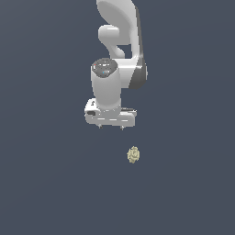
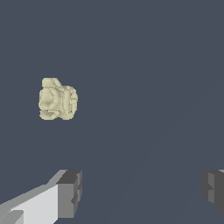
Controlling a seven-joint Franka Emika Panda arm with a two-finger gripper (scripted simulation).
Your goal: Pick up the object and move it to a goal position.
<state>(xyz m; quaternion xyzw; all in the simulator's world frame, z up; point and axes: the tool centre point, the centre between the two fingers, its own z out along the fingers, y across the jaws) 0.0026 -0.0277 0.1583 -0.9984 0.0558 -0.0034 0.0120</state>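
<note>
Claw is spread wide, nothing between the fingers. In the wrist view the two dark pads sit far apart with only bare floor in the gap, so it holds nothing yet.

The object, a small pale yellow lumpy blob, lies on the dark floor, apart from the claw and not touching it. It is ahead of the fingertips and off to one side, not under the gap. The wrist view confirms this: the object is off the line between the pads, nearer the pale-backed finger than the other.

Why held like this, as a judgement: wide jaws make sense before a grasp on something this small and bumpy, giving room to straddle it. The claw points straight down from the white arm, which suits a top-down pick.

Step in hand looks like the approach; grasp not started. The next move probably needs a sideways shift to centre the gap over the object, then a descent.

Risk: tiny, rough, roundish thing could roll or squirt out if the pads close off-centre.

No goal marker visible in either view.
</note>
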